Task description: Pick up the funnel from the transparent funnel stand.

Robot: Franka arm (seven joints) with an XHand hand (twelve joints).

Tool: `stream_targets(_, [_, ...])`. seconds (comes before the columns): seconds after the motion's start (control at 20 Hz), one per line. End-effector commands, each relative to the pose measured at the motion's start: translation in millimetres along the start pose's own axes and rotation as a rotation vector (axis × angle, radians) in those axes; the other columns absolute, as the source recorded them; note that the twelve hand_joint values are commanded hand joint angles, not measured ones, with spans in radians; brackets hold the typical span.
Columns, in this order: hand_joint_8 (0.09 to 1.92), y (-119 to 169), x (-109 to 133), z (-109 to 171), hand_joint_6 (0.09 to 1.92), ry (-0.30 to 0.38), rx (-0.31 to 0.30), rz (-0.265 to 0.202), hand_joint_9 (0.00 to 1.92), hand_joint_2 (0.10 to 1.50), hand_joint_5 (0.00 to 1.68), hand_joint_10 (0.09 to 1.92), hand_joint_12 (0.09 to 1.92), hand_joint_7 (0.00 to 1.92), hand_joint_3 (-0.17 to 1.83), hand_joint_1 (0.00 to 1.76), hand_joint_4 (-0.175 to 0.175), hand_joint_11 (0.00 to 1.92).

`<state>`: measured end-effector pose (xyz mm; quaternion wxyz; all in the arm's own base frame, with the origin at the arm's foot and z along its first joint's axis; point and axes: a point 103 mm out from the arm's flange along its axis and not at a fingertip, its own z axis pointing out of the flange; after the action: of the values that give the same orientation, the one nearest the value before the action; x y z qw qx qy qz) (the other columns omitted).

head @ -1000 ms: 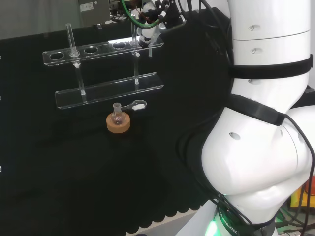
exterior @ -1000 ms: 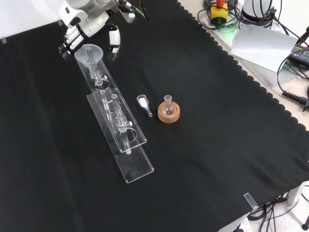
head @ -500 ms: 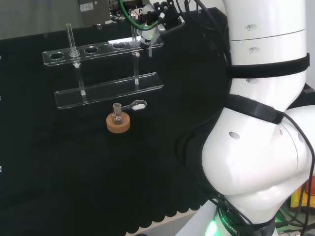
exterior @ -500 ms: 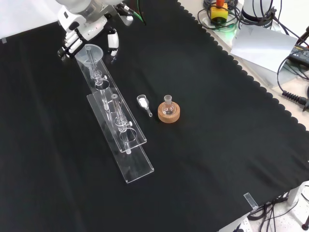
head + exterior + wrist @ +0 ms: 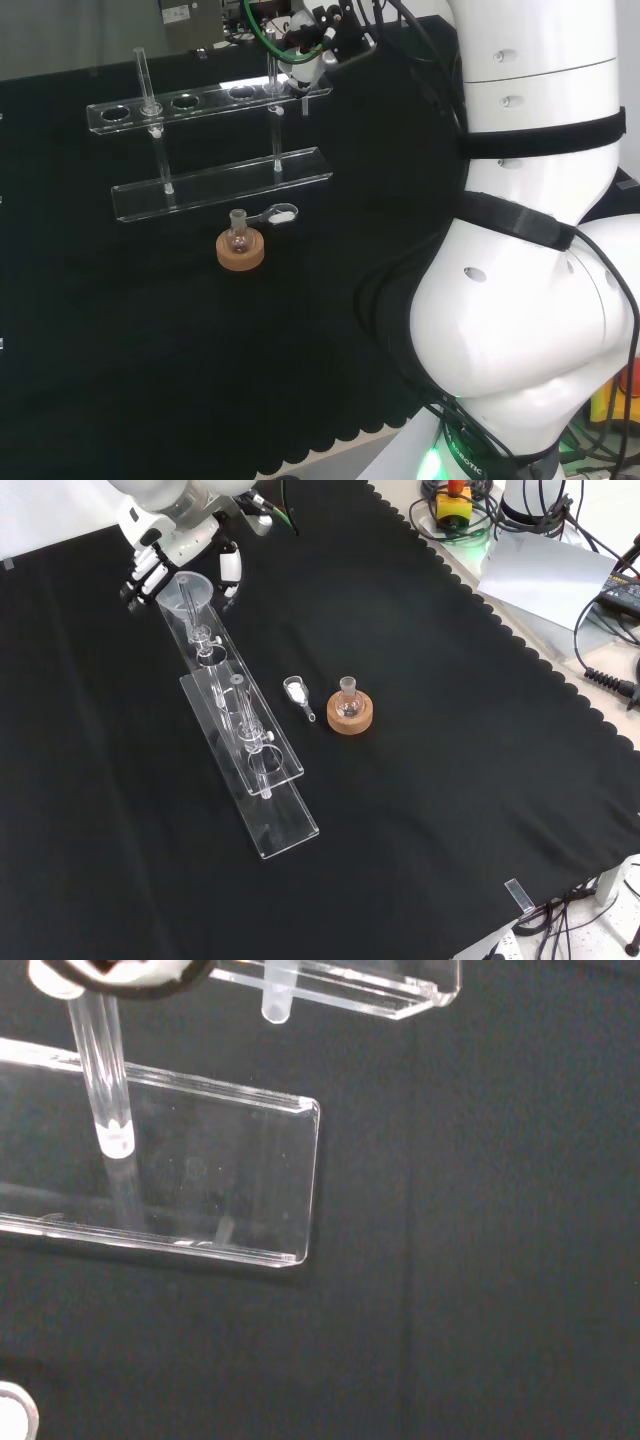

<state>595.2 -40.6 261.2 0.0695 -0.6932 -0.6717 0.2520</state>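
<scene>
A clear funnel (image 5: 186,592) sits in the end hole of the transparent two-tier stand (image 5: 262,780), its stem (image 5: 275,132) reaching down toward the base plate (image 5: 220,186). The black and white hand (image 5: 172,543) hovers at that end of the stand. In the front view its fingers (image 5: 140,577) lie left of the funnel's rim and its thumb (image 5: 230,568) right of it, none curled round it. The head view has the hand (image 5: 305,52) just above the stand's right end. The wrist view looks past a blurred white part of the hand (image 5: 120,972) at the stem (image 5: 104,1090) and base plate (image 5: 210,1190).
A small flask on a cork ring (image 5: 350,714) and a small clear scoop (image 5: 297,693) lie right of the stand in the front view. A thin glass tube (image 5: 144,82) stands upright at the stand's other end. The arm's white links (image 5: 540,250) stand at the head view's right.
The hand has shifted slightly toward the lower left in the front view, staying around the funnel's rim. The funnel and stand have not moved.
</scene>
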Motion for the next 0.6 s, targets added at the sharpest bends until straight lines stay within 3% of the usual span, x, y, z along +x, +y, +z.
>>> stream_targets(0.05, [0.42,1.9,1.9,-1.2,0.09,-0.011,-0.011,-0.003,0.37,0.71,0.26,0.77,1.47,0.00,0.61,0.77,0.069,0.40])
stream_targets(0.6, [0.58,0.7,10.2,-6.5,0.09,-0.045,-0.018,-0.007,0.60,0.70,0.33,0.63,1.46,0.00,0.66,0.81,0.054,0.41])
